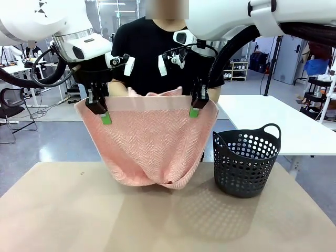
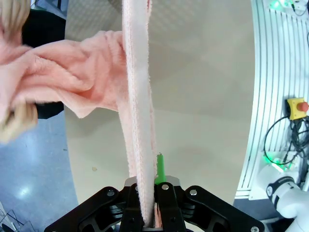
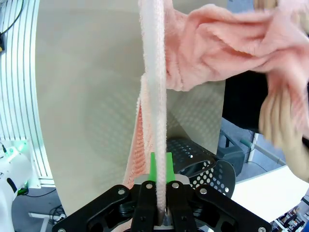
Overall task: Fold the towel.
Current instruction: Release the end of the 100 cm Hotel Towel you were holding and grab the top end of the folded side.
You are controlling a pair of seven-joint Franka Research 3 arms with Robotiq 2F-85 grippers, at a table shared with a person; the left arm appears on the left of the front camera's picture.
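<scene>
Left claw (image 1: 105, 116) and right claw (image 1: 195, 111) each clamp a corner of the towel (image 1: 149, 144). It sags between them — low over the table (image 1: 58, 210).

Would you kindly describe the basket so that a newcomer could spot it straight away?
Start at the tan table. On its right side, beside the hanging pink towel, stands the basket. It is the only dark, rigid thing on it: black plastic, round holes, loop handles.
</scene>
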